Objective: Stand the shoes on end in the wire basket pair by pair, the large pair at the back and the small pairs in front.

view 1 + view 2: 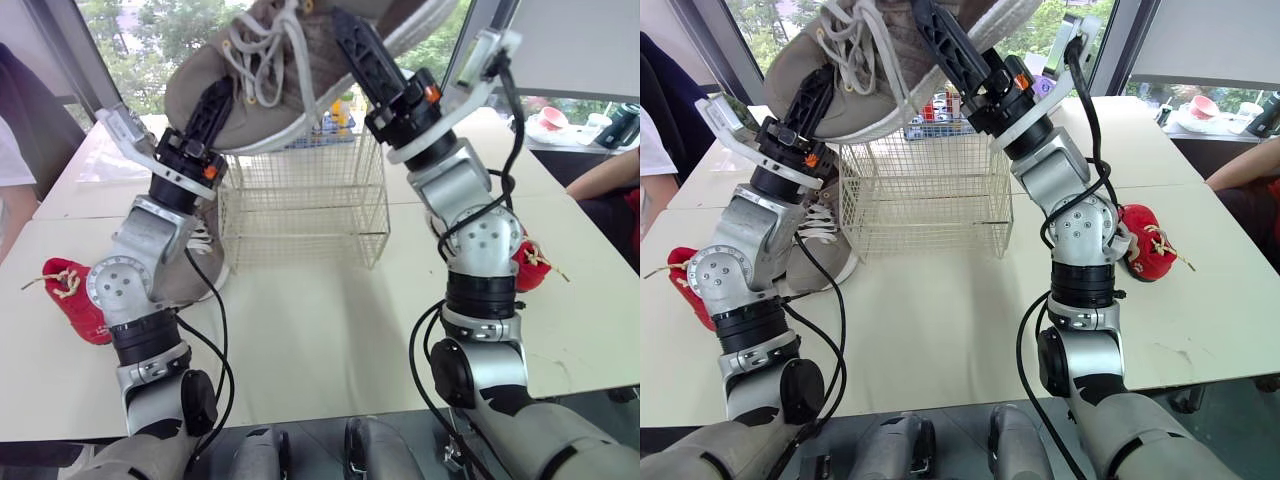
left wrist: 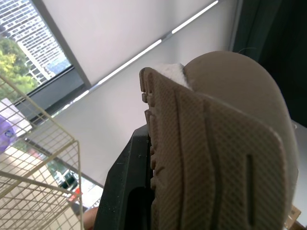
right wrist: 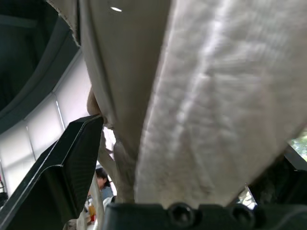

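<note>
Tall windows [image 1: 150, 40] behind the wire basket [image 1: 300, 210], green trees outside; pale cream table [image 1: 300, 330] of joined tops with visible seams, basket upright at its middle. Large grey shoe [image 1: 270, 90] in the air just above the basket, lying crosswise with laces showing, left gripper [image 1: 213, 108] pinched on the end over the basket's left corner, right gripper [image 1: 352, 48] clamped on the end over its right half. Second grey shoe [image 1: 820, 240] on the table just beside the basket's left wall; left red shoe [image 1: 75, 295] well to the basket's left, right red shoe [image 1: 1145, 240] well to its right.
</note>
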Robot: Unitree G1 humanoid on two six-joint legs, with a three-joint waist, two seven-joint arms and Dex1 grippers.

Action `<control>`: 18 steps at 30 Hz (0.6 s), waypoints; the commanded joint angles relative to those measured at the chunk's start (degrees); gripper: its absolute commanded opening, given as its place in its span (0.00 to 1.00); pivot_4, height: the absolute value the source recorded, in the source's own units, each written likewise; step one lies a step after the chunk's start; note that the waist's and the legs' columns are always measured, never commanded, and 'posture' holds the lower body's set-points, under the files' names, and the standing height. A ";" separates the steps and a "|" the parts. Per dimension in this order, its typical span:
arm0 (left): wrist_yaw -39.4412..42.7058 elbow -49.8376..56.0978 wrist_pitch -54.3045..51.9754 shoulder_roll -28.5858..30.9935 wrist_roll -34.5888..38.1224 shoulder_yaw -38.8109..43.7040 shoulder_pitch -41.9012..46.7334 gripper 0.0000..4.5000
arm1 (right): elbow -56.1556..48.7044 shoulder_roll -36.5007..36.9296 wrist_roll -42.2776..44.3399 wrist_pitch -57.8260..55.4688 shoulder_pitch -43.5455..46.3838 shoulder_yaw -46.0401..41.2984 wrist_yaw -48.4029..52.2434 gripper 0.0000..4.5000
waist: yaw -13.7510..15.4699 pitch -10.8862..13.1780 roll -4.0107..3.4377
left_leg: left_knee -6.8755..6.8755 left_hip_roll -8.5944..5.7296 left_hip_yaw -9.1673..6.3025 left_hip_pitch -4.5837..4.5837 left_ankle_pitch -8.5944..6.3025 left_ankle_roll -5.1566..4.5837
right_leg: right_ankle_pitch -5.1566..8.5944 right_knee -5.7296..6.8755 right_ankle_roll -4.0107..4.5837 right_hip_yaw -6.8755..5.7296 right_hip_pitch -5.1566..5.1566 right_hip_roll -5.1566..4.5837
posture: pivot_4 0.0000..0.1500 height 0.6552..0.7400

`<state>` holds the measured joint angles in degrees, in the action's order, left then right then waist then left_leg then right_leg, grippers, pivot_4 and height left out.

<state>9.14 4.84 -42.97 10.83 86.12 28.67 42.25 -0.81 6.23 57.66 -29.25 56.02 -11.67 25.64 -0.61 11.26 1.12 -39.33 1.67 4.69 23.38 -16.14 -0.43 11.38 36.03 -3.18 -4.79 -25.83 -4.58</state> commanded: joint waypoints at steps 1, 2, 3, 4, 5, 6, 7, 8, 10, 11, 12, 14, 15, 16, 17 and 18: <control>1.02 2.50 1.67 0.83 1.63 -0.26 -0.17 0.16 | -2.13 -0.46 1.19 0.96 2.29 -1.18 0.04 0.93 | -0.01 0.00 0.00 | 0.00 0.00 0.00 0.00 0.00 0.00 | 0.00 0.00 0.00 0.00 0.00 0.00 | 1.00 1.00; 1.05 2.45 1.85 0.95 1.62 -0.38 -0.21 0.16 | -2.56 -0.49 1.39 0.69 2.25 -1.09 0.20 0.87 | -0.01 0.00 0.00 | 0.01 0.01 0.00 0.00 0.00 0.00 | 0.00 0.00 0.00 0.00 0.00 0.00 | 1.00 1.00; 1.08 2.41 2.02 1.06 1.61 -0.52 -0.25 0.16 | -3.02 -0.51 1.57 0.41 2.13 -0.94 0.35 0.80 | -0.01 0.00 0.00 | 0.01 0.01 0.00 0.00 0.00 0.00 | 0.00 0.00 0.00 0.00 0.00 0.00 | 1.00 1.00; 1.18 2.32 2.21 1.22 1.46 -0.73 -0.31 0.16 | -3.48 -0.57 1.73 0.12 1.99 -0.74 0.38 0.70 | -0.01 0.00 0.00 | 0.01 0.01 0.00 0.00 0.00 0.00 | 0.00 0.00 0.00 0.00 0.00 0.00 | 1.00 1.00; 1.22 2.35 2.41 1.30 1.37 -0.96 -0.39 0.16 | -3.82 -0.57 1.89 -0.13 1.87 -0.67 0.35 0.60 | -0.01 0.00 0.00 | 0.01 0.01 0.00 0.00 0.00 0.00 | 0.00 0.00 0.00 -0.01 0.00 0.01 | 1.00 1.00; 1.29 2.29 2.54 1.34 1.12 -1.23 -0.55 0.16 | -4.31 -0.64 2.11 -0.45 1.74 -0.50 0.30 0.50 | -0.01 0.00 0.00 | 0.01 0.01 0.00 0.00 0.00 0.00 | 0.00 -0.01 0.00 -0.01 0.00 0.00 | 1.00 1.00; 1.28 2.34 2.66 1.32 0.95 -1.46 -0.69 0.16 | -4.67 -0.65 2.30 -0.71 1.64 -0.44 0.26 0.44 | 0.00 0.00 0.00 | 0.01 0.01 0.00 0.00 0.00 0.00 | 0.00 -0.01 0.00 0.00 0.00 0.00 | 1.00 1.00; 0.95 2.28 2.66 1.48 -0.07 -2.02 -1.09 0.16 | -5.20 -0.66 2.71 -1.20 1.68 -0.29 0.25 0.40 | 0.01 0.00 0.00 | 0.01 0.01 0.00 0.00 0.00 0.00 | 0.00 -0.01 0.00 0.00 0.00 0.01 | 1.00 1.00; -0.13 1.89 2.37 1.84 -1.32 -2.93 -1.70 0.16 | -6.05 -0.60 3.29 -1.97 1.79 -0.12 0.36 0.39 | 0.00 0.00 0.00 | 0.01 0.01 0.00 0.00 0.00 0.00 | 0.00 -0.01 0.00 0.00 0.00 0.00 | 1.00 1.00; -0.92 1.05 1.95 2.80 -3.54 -3.96 -2.08 0.26 | -6.38 -0.52 3.51 -2.30 2.05 -0.16 0.41 0.39 | -0.01 0.00 0.00 | 0.01 0.00 0.00 0.00 0.00 0.00 | 0.00 -0.01 0.00 0.00 0.00 0.00 | 1.00 1.00; -0.20 1.27 1.53 3.88 -4.95 -4.80 -2.71 0.37 | -6.55 -0.35 3.64 -2.52 2.44 -0.30 0.47 0.39 | -0.02 0.00 0.00 | 0.01 0.01 0.00 0.00 0.00 0.00 | 0.00 -0.01 0.00 0.00 0.00 0.00 | 1.00 1.00; 0.28 2.16 1.12 5.52 -6.30 -5.70 -3.47 0.58 | -6.54 0.09 3.82 -2.89 3.34 -0.77 0.50 0.39 | -0.04 0.00 -0.01 | 0.01 0.01 0.00 0.00 0.00 0.00 | 0.00 -0.01 0.00 -0.01 0.00 0.01 | 1.00 1.00; 0.14 2.67 1.12 5.98 -6.29 -5.83 -3.62 0.69 | -6.43 0.35 3.90 -3.05 3.72 -1.02 0.52 0.39 | -0.05 0.00 -0.01 | 0.02 0.01 0.00 0.00 0.00 0.00 | 0.00 -0.01 0.00 -0.01 0.00 0.01 | 1.00 1.00; -0.01 3.61 0.86 6.85 -6.16 -5.93 -3.63 0.81 | -5.98 0.97 3.77 -3.05 4.65 -1.41 0.77 0.39 | -0.04 0.01 -0.01 | 0.02 0.01 0.00 0.00 0.00 0.00 | 0.00 -0.01 0.00 0.00 0.00 0.01 | 1.00 1.00; 0.01 4.79 0.38 8.05 -6.58 -6.33 -3.70 0.92 | -5.30 1.66 3.66 -3.06 5.85 -1.90 0.97 0.39 | -0.06 0.01 -0.01 | 0.03 0.01 0.00 0.01 0.00 0.00 | 0.00 -0.01 0.00 0.00 -0.02 0.01 | 1.00 1.00; -0.14 6.69 -0.43 10.03 -8.36 -7.48 -3.89 0.97 | -4.24 2.77 3.36 -2.95 7.66 -2.50 1.56 0.39 | -0.08 0.02 -0.02 | 0.03 0.02 0.00 0.02 0.00 0.00 | 0.00 -0.01 0.00 0.00 -0.05 0.01 | 1.00 1.00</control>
<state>9.52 7.53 -41.67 18.66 80.12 23.65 38.27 -1.97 8.31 57.85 -33.52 57.62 -12.98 24.63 -0.69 11.28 1.10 -39.29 1.69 4.69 23.42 -16.15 -0.43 11.38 36.02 -3.17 -4.79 -25.91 -4.57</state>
